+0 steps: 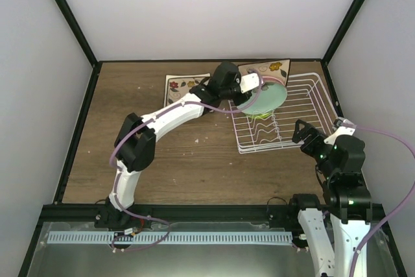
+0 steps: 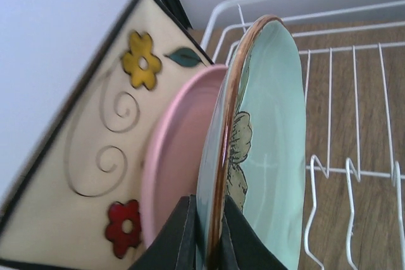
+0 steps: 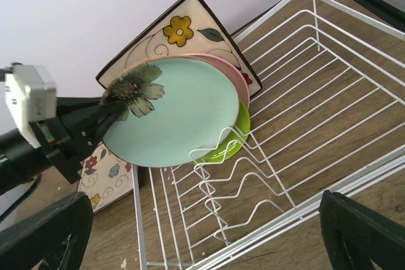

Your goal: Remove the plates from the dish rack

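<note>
The wooden table (image 1: 162,160) carries everything, and the white wire dish rack (image 1: 311,105) sits at its far right, within reach of both arms. At the rack's back left corner a square cream plate with yellow and red flowers (image 3: 171,36) stands on its edge in the rack, which holds it up. A second square flowered plate (image 1: 183,85) lies on the table just left of the rack, apparently already unloaded and marking where the others should go. The round mint-green plate (image 3: 177,118), with a brown rim and a painted flower, is the one being worked. It stands tilted at the front of the stack, its lower edge behind the wavy dividers, and I cannot tell whether it has cleared them. Just behind it stands a pink plate (image 2: 171,156), and a small lime-green plate (image 3: 231,140) shows below the mint one, held upright by the wires. The left gripper (image 2: 210,219) has reached across from the left and is pinched closed on the mint plate's rim, one finger on each face. An edge grip suits a thin upright plate and should let it be lifted out without knocking the pink one. The right gripper (image 3: 202,238) waits at the rack's near edge with its fingers spread wide and holds nothing.
</note>
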Tool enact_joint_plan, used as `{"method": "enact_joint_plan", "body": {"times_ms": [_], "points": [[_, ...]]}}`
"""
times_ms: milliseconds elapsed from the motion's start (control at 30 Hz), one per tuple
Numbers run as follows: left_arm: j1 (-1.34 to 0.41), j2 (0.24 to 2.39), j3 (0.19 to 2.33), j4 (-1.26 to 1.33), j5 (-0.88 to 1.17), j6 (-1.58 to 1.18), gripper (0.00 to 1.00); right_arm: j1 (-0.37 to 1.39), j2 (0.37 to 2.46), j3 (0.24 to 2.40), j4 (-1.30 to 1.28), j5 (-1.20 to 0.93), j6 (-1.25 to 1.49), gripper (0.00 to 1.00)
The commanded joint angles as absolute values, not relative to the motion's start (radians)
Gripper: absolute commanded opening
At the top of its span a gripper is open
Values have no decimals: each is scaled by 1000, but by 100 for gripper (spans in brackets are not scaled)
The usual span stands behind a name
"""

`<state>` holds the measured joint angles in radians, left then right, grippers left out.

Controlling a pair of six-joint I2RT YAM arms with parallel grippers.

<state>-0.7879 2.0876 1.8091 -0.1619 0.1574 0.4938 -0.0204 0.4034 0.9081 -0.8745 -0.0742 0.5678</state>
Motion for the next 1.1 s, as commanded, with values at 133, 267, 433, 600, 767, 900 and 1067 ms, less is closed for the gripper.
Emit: {"method": "enact_joint_plan", "body": {"times_ms": [133,267,433,600,767,900,1067], "points": [[-780,1926,1881,18,94,476,4,-12,374,915,-884,-63,606,100],[-750,1871,1920,29,87,353,4,-12,363,908,-890,-63,619,100],[-614,1764,1948,70,108,65,4,-11,348,896,-896,-59,637,100],[-315,1680,1924,56,138,-317,4,-11,346,878,-880,-64,652,100],[45,1636,1737,15,306,-622,4,-11,358,856,-843,-78,662,100],[230,1569,1471,52,412,-779,4,-12,360,831,-818,-88,674,100],[329,1504,1217,69,431,-813,4,-12,368,805,-787,-94,683,100]]}}
